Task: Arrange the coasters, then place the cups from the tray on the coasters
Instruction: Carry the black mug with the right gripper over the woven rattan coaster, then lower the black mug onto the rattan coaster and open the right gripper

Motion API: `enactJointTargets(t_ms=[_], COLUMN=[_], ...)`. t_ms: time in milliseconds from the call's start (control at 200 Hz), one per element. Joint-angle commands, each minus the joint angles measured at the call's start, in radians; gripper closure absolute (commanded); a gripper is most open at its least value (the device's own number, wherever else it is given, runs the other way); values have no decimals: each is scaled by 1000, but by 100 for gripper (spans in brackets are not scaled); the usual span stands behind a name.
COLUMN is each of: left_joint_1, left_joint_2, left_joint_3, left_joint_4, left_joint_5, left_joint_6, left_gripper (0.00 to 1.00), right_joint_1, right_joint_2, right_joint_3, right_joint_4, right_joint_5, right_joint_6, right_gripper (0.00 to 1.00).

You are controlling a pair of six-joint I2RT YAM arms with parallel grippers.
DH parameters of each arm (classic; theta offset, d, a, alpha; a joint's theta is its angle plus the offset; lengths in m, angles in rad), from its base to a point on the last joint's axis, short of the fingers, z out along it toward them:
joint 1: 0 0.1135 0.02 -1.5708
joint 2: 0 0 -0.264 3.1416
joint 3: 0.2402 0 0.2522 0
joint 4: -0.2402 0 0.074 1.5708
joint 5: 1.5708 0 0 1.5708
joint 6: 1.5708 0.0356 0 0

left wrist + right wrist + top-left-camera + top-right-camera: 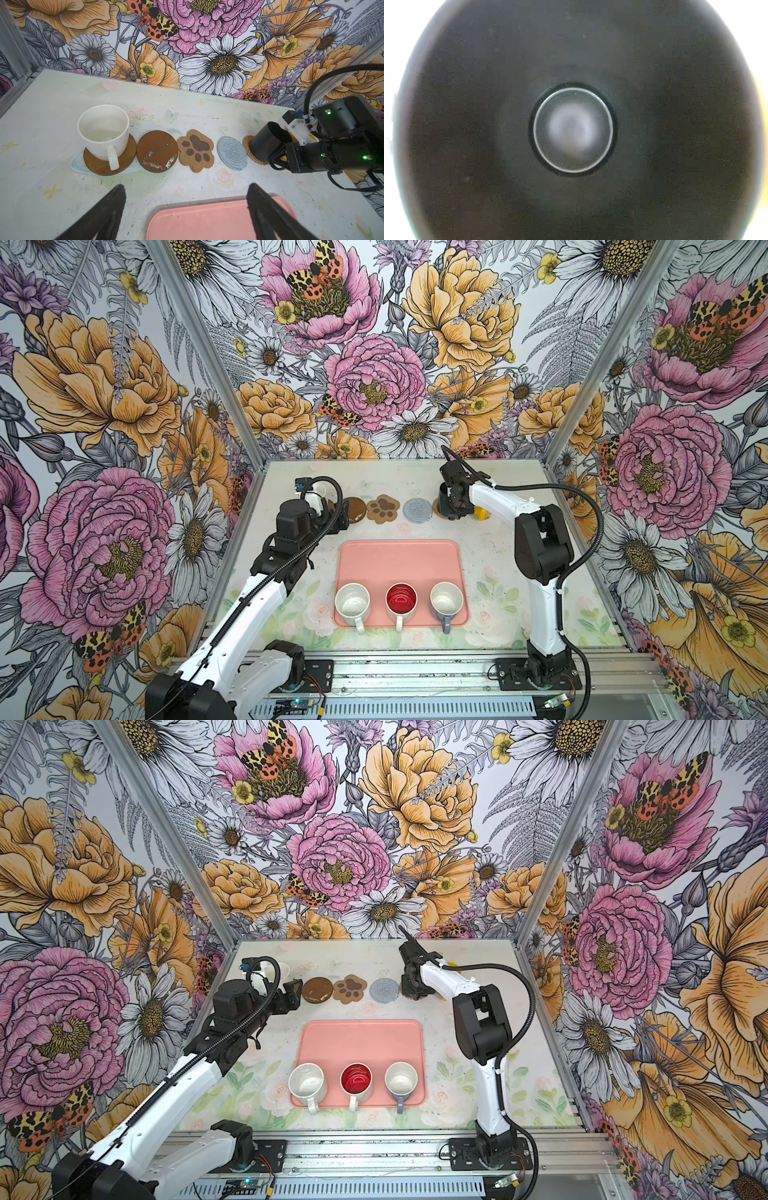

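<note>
Setting glossy black ceramic mug (268,143) onto round tan rattan coaster (436,506), centre-right in a top view | right hand (278,160) pinching it, apparently tilted | left hand (186,187) gaping, empty | risk: releasing while tilted, mug tipping off coaster

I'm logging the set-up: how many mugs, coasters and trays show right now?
Mugs: 6: white mug, black mug, yellow mug, cream mug, red-lined mug, lavender mug
Coasters in view: 5: covered brown coaster, bare brown coaster, paw coaster, grey-blue coaster, rattan coaster
Tray: 1
Total: 12
</note>
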Motion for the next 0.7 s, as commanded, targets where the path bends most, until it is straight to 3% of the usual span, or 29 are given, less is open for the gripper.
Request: enactJointTargets(t_ms=[0,240,690], left_joint_1=[11,11,11], left_joint_2=[-20,-27,-36], left_joint_3=[-15,-16,-17], left_joint_4=[-6,-9,-13], left_joint_5=[-8,-6,-2], left_joint_6=[5,2,-1], left_gripper=[7,7,7], right_joint_1=[-3,0,25], right_joint_2=[-26,-67,-257], right_joint_3=[-24,-49,-62], right_joint_4=[23,24,26], right_joint_5=[7,16,26], right_joint_6=[18,24,22], right_gripper=[75,56,41])
